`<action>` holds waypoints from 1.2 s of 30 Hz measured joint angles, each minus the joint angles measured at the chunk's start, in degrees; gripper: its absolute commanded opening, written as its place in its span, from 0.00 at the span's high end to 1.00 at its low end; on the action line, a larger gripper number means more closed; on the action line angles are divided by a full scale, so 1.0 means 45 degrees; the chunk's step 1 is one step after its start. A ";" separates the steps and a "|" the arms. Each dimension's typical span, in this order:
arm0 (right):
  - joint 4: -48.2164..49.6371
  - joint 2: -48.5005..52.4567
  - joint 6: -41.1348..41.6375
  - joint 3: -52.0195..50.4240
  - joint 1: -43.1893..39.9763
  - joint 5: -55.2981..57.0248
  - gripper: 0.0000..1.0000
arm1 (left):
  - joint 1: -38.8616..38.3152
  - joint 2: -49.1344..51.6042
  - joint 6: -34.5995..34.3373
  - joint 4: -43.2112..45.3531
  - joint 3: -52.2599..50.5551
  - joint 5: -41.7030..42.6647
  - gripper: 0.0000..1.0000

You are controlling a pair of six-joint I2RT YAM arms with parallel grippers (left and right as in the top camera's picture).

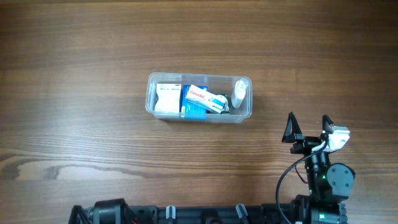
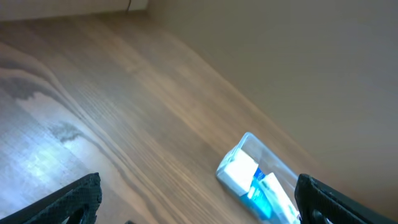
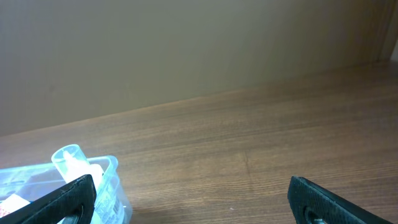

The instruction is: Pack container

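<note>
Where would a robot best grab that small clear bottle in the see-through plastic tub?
Probably its top end, coming from above: the small clear bottle stands at the right end of the clear rectangular plastic tub, poking above the rim, with walls blocking any sideways approach.

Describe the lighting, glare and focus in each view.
Overhead: even light, sharp, no glare on the table, container crisp. Left wrist: pale glare patch on the wood at lower left, image soft, left claw dark and blurred at the bottom corners. Right wrist: dim, flat light, wood grain clear, container soft at the left edge.
</note>
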 measured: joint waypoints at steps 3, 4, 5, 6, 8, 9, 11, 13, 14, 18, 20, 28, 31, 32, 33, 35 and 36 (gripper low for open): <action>0.0000 0.0000 0.0000 0.0000 0.0000 0.0000 0.00 | -0.0131 -0.0544 0.0000 0.1413 -0.0996 0.0000 0.00; -0.0005 0.0005 0.0000 0.0000 0.0000 0.0005 0.00 | -0.0204 -0.0641 0.0005 0.1807 -0.1239 0.0000 0.00; -0.0005 0.0010 0.0005 0.0000 0.0000 0.0000 0.00 | -0.0282 -0.0724 0.0000 0.2327 -0.1530 0.0005 0.00; -0.0005 0.0010 0.0000 0.0000 0.0000 0.0005 0.00 | -0.0340 -0.0763 0.0000 0.2837 -0.1807 0.0000 0.00; 0.0005 0.0010 0.0005 0.0000 0.0000 0.0005 0.00 | -0.0515 -0.0772 0.0005 0.4124 -0.2778 0.0000 0.00; -0.0010 0.0010 0.0000 0.0000 0.0000 0.0000 0.00 | -0.0602 -0.0782 -0.0005 0.4843 -0.3381 0.0000 0.00; 0.0000 0.0010 0.0000 0.0000 0.0000 0.0000 0.00 | -0.0758 -0.0777 0.0000 0.6781 -0.4920 0.0005 0.00; 0.0000 0.0019 0.0005 -0.0005 0.0000 0.0000 0.00 | -0.0811 -0.0767 -0.0010 0.8650 -0.6363 0.0112 0.00; 0.0005 0.0019 0.0000 -0.0010 0.0000 0.0005 0.00 | -0.0821 -0.0763 0.0010 1.0122 -0.7359 0.0301 0.00; 0.0015 0.0039 0.0000 -0.0015 0.0000 0.0005 0.00 | -0.0821 -0.0724 0.0019 1.5222 -1.1205 0.1248 0.00; 0.0019 0.0044 0.0000 -0.0015 0.0000 0.0005 0.00 | -0.0821 -0.0733 0.0092 1.7738 -1.2920 0.1846 0.00; 0.0015 0.0044 0.0000 -0.0015 0.0000 0.0000 0.00 | -0.0821 -0.0748 0.1841 1.9705 -1.5489 0.3410 0.00; 0.0015 0.0044 0.0005 -0.0015 0.0000 0.0005 0.00 | -0.0816 -0.0748 0.2919 1.8943 -1.5514 0.3497 0.00; 0.0015 0.0044 0.0005 -0.0015 0.0000 0.0005 0.00 | -0.0821 -0.0748 0.3283 1.8865 -1.5577 0.3497 0.00; 0.0015 0.0044 0.0000 -0.0015 0.0000 0.0005 0.00 | -0.0821 -0.0748 0.3555 1.8865 -1.5669 0.3492 0.00; 0.0015 0.0044 0.0005 -0.0015 0.0000 0.0000 0.00 | -0.0821 -0.0748 0.3886 1.8870 -1.5941 0.3487 0.00; 0.0019 0.0044 0.0000 -0.0015 0.0000 0.0000 0.00 | -0.0821 -0.0748 0.3963 1.8899 -1.6067 0.3487 0.00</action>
